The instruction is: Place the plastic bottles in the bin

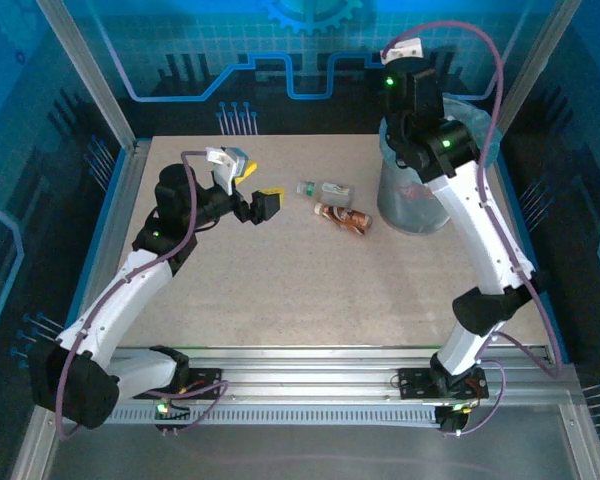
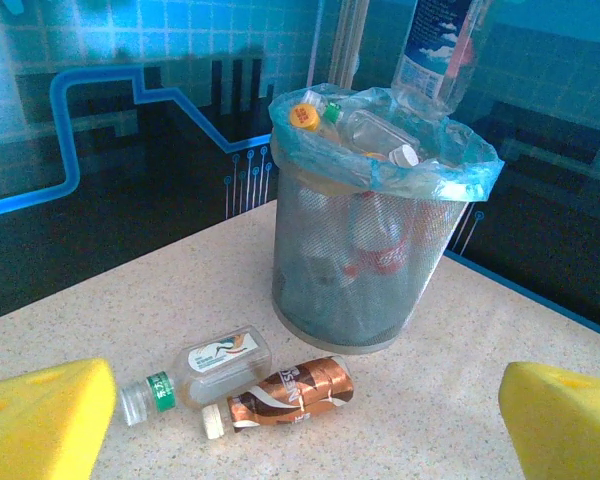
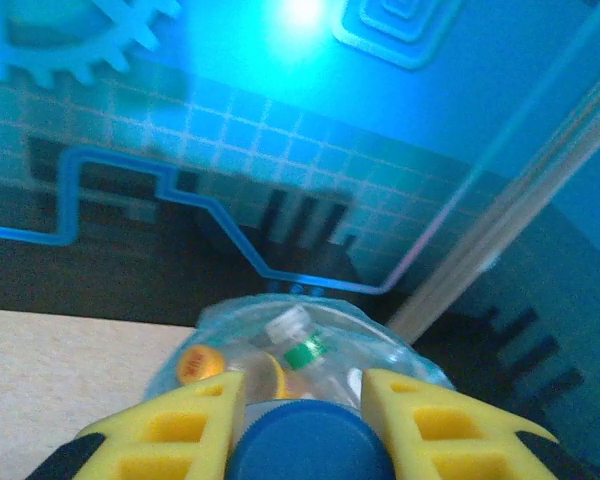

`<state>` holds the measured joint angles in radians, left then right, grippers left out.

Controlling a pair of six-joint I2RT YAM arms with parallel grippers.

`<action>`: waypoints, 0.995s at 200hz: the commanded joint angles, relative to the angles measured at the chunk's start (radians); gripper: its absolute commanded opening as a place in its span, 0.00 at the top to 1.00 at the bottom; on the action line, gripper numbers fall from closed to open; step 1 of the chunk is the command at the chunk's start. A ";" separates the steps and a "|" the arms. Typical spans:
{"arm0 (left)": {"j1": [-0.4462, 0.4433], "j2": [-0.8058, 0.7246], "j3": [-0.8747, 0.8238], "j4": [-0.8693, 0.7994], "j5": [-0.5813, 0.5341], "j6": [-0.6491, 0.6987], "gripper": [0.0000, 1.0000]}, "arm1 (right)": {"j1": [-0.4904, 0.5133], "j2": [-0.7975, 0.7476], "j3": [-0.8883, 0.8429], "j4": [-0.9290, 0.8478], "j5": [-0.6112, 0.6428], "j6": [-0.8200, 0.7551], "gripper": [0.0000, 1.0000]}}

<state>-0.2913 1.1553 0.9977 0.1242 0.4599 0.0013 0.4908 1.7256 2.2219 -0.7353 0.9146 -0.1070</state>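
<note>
Plainly, grey mesh bin (image 2: 360, 270) brims; blue-capped bottle (image 3: 308, 445) hangs above.

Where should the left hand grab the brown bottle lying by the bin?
Across the labelled body of the brown bottle, towards its base, coming from above. It lies on its side, and the clear bottle crowds its neck end; the base end looks free.
</note>
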 commanded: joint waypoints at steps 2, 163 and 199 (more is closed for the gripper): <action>-0.006 -0.013 0.006 -0.008 -0.011 -0.001 0.01 | -0.027 0.075 0.088 -0.084 0.148 -0.039 0.97; -0.006 -0.054 -0.006 -0.040 -0.005 0.002 0.01 | -0.034 0.145 0.050 -0.154 0.296 -0.069 0.17; -0.006 -0.058 -0.005 -0.049 -0.011 0.008 0.01 | -0.029 0.157 0.087 -0.195 0.227 -0.020 0.22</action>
<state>-0.2913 1.1225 0.9974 0.0860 0.4595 0.0017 0.4507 1.8702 2.2696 -0.8879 1.1637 -0.1734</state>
